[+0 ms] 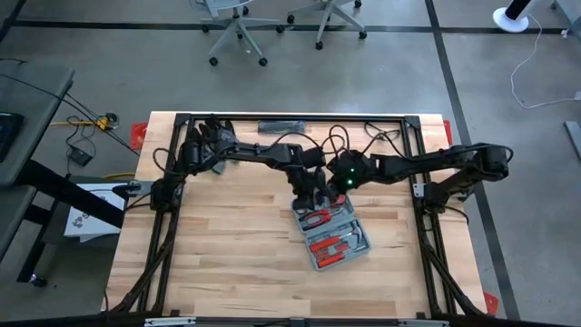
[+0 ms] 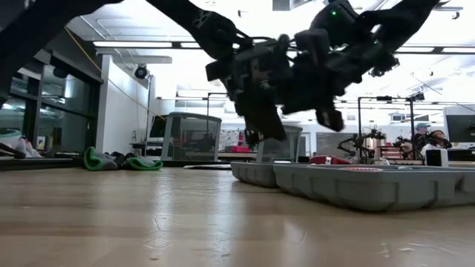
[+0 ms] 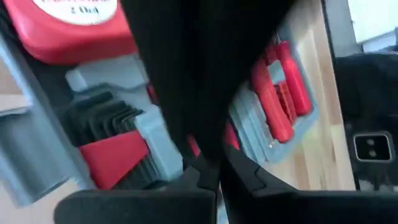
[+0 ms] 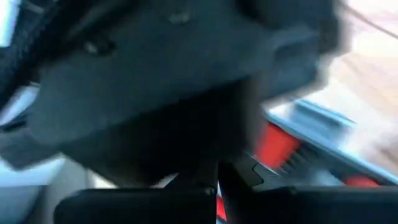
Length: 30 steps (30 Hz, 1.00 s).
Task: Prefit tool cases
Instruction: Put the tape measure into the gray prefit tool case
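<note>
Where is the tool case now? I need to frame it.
High view: the open tool case lies right of table centre, directly beneath both claws.

Matt grey plastic tool case (image 1: 334,234), glossy red-handled tools (image 1: 327,243), pale planked wooden table (image 1: 227,254)

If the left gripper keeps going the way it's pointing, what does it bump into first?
Most likely the open tool case. The shut left gripper points down at its far half, near the red tools. Depth is unclear.

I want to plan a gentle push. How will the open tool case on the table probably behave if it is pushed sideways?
The tool case lies open and flat on the wooden table, so it would probably slide, not tip. Its moulded plastic shell looks stiff. The red tools inside probably add weight.
</note>
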Motion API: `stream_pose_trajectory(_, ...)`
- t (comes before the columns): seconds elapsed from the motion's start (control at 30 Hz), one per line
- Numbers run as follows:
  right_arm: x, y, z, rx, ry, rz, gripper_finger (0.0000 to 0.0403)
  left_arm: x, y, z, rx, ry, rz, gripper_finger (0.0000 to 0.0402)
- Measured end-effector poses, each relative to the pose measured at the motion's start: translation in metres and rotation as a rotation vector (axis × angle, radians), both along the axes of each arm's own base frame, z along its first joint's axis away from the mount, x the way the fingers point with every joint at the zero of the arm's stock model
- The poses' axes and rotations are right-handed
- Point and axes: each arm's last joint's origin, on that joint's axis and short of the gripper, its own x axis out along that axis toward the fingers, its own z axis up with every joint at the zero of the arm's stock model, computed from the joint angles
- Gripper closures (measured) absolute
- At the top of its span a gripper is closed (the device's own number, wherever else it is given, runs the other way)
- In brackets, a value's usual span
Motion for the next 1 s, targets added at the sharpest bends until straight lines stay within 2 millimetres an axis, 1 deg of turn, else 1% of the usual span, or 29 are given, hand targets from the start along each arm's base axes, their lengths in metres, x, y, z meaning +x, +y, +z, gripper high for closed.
stream_pose_trajectory(0.07,0.008,0.000,-0.002,0.025,-0.053,0.013,0.0403,-0.008,0.004,0.004,0.001,-0.021,0.016,0.0401)
stream_pose_trajectory(0.13,0.013,0.000,-0.007,0.051,-0.067,0.020,0.0403,-0.022,0.007,0.004,-0.015,-0.041,0.069,0.0401)
stream_pose_trajectory(0.23,0.020,0.003,-0.012,0.073,-0.109,0.040,0.0403,-0.050,0.010,0.008,-0.050,-0.122,0.176,0.0401)
stream_pose_trajectory(0.33,0.027,0.006,-0.012,0.079,-0.180,0.050,0.0403,-0.080,0.009,0.011,-0.096,-0.214,0.306,0.0401)
stream_pose_trajectory(0.4,0.031,0.009,-0.012,0.075,-0.219,0.057,0.0403,-0.098,0.007,0.006,-0.098,-0.221,0.405,0.0402)
stream_pose_trajectory(0.47,0.034,0.011,-0.013,0.066,-0.232,0.049,0.0403,-0.112,0.005,0.001,-0.108,-0.218,0.476,0.0401)
stream_pose_trajectory(0.53,0.033,0.014,-0.018,0.075,-0.246,0.038,0.0403,-0.118,0.002,0.000,-0.132,-0.227,0.507,0.0401)
stream_pose_trajectory(0.6,0.027,0.017,-0.025,0.101,-0.263,0.010,0.0403,-0.123,-0.002,-0.006,-0.144,-0.196,0.517,0.0401)
stream_pose_trajectory(0.67,0.019,0.020,-0.033,0.131,-0.265,-0.029,0.0403,-0.124,-0.006,-0.010,-0.141,-0.175,0.514,0.0402)
stream_pose_trajectory(0.77,0.007,0.024,-0.044,0.180,-0.255,-0.060,0.0403,-0.122,-0.011,-0.008,-0.125,-0.190,0.512,0.0401)
stream_pose_trajectory(0.87,0.005,0.027,-0.042,0.191,-0.295,-0.058,0.0403,-0.121,-0.013,-0.008,-0.123,-0.190,0.508,0.0401)
stream_pose_trajectory(1.0,0.013,0.030,-0.034,0.148,-0.334,-0.033,0.0403,-0.121,-0.014,-0.008,-0.118,-0.193,0.512,0.0401)
